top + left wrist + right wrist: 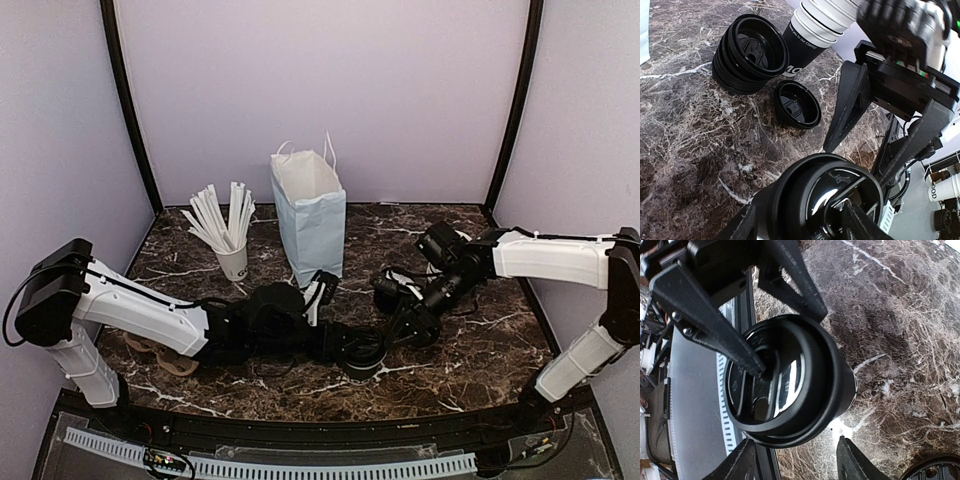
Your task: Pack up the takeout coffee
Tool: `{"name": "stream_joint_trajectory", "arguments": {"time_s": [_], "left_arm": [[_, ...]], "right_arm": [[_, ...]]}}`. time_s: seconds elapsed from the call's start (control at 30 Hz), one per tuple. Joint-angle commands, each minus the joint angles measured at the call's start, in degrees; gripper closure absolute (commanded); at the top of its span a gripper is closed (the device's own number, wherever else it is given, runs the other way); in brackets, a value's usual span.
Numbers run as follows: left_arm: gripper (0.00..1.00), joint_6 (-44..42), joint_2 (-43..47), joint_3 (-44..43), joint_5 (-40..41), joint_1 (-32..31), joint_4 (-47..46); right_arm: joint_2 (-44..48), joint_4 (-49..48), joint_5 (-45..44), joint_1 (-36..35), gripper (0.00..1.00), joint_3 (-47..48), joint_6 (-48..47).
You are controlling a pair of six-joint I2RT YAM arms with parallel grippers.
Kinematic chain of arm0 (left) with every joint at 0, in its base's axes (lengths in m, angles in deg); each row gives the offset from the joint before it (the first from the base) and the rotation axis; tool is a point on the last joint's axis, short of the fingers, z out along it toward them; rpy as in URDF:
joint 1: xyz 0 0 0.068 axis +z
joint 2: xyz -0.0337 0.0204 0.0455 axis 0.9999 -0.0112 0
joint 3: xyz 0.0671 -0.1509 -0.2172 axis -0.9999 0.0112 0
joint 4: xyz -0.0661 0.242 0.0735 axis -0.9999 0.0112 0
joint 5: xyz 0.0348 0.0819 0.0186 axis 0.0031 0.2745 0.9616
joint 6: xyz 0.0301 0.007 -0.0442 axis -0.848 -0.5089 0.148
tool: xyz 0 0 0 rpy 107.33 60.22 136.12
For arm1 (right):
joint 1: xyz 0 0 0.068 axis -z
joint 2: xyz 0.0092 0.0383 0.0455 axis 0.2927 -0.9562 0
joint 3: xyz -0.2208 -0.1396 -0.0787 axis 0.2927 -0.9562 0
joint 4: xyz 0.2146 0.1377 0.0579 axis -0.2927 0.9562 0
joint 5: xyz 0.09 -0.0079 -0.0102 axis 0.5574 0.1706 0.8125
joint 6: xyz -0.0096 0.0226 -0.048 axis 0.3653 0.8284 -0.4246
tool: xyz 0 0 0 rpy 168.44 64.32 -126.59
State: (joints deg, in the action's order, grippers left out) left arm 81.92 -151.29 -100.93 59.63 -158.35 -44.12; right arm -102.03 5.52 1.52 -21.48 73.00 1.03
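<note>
The cup (362, 352), black lid (775, 390) on, stands front-centre on the surface (480, 330). My right fingers (740, 462) are part-open beside its lid, just short of the cup. My left fingers (747, 225) are part-open across the rim, one tip resting on the lid. I'd seat the lid squarely, hold the body low, then lift straight toward the bag (310, 215).

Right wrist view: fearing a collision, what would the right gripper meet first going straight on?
The takeout coffee, just beyond the right gripper, lid towards the camera. The left gripper reaches the lid too; depth between them is unclear.
</note>
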Motion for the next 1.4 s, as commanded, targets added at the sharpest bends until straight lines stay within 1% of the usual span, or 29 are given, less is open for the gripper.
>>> {"name": "stream_joint_trajectory", "arguments": {"time_s": [0.0, 0.17, 0.33, 0.5, 0.6, 0.8, 0.97, 1.17, 1.27, 1.37], "left_arm": [[0.42, 0.9, -3.3, 2.4, -1.8, -0.2, 6.5], [0.43, 1.5, -3.9, 2.6, -2.1, -0.3, 6.1], [0.44, 2.8, -4.3, 2.9, -2.1, -0.3, 6.8], [0.45, 6.2, -5.3, 5.0, -2.2, -0.8, 6.7], [0.45, 8.5, -6.3, 6.5, -2.2, -1.0, 6.4], [0.46, 10.1, -6.8, 8.0, -0.8, -1.0, 6.1], [0.47, 14.1, -8.3, 9.5, -0.5, -0.6, 6.7], [0.47, 18.2, -9.4, 9.6, -1.6, -0.3, 10.4], [0.47, 17.7, -9.2, 10.0, -2.1, -0.3, 8.9], [0.48, 14.3, -6.7, 10.2, -1.3, -0.7, 7.1]], "right_arm": [[-1.9, 0.9, 4.1, 1.7, 0.45, 1.6, 1.6], [-3.9, 0.2, 3.7, 1.7, 0.49, 1.6, 2.6], [-6.4, -0.6, 0.5, 1.7, 0.53, 0.8, 3.6], [-8.5, -2.2, -9.4, 1.6, 0.58, 0.4, 5.3], [-10.0, -3.4, -14.3, 1.6, 0.58, 0.5, 7.1], [-13.0, -3.7, -19.0, 1.6, 0.6, 1.0, 8.3], [-13.7, -4.5, -22.2, 1.6, 0.61, 0.9, 8.6], [-15.3, -4.3, -24.4, 1.2, 0.62, 1.3, 9.0], [-14.6, -4.1, -22.4, 1.2, 0.62, 1.8, 8.7], [-11.9, -1.0, -17.8, 1.2, 0.63, 4.0, 6.3]]}}
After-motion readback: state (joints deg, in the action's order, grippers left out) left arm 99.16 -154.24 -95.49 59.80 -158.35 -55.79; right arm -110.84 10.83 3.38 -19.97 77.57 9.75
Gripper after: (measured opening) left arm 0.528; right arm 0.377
